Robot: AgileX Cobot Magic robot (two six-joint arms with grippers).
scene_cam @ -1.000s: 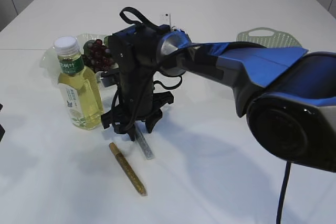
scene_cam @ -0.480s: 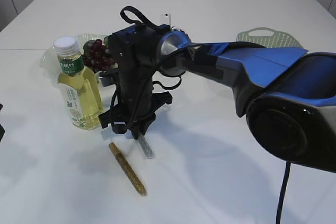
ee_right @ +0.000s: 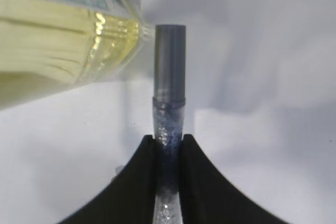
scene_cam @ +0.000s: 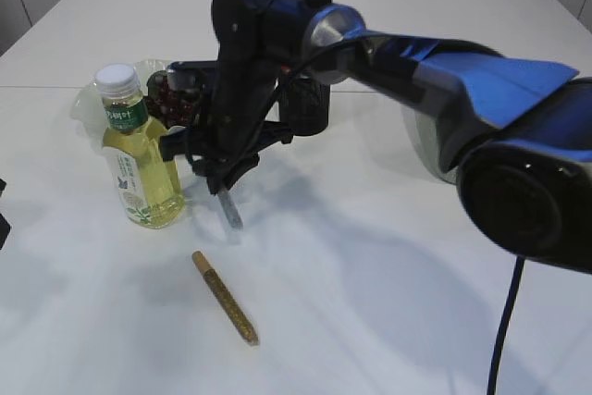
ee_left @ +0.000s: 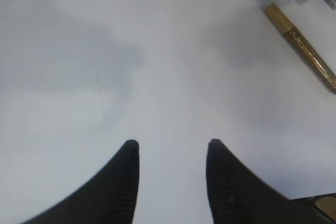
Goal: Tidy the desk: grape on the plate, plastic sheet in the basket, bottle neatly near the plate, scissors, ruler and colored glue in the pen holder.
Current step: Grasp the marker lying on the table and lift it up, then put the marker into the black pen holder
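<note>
Exterior, left wrist and right wrist views of the desk. The right gripper (scene_cam: pixel 225 193) is clamped on a silver-blue glitter glue tube (scene_cam: pixel 229 212), which hangs barrel-down just above the white table (scene_cam: pixel 370 302); in the right wrist view the fingers (ee_right: pixel 197 182) pinch the tube's clear barrel, with the grey cap (ee_right: pixel 170 61) pointing away from the camera. The bottle (scene_cam: pixel 139 150) of yellow liquid stands upright just left of the held tube. Behind the bottle, dark grapes (scene_cam: pixel 171 94) lie on what appears to be a pale plate (scene_cam: pixel 88 99), partly hidden by the arm. A gold glitter glue tube (scene_cam: pixel 225 298) lies flat on the table, nearer the camera. A black pen holder (scene_cam: pixel 305 104) stands behind the arm. The left gripper (ee_left: pixel 170 148) hovers over bare table, its jaws partly spread and holding nothing.
</note>
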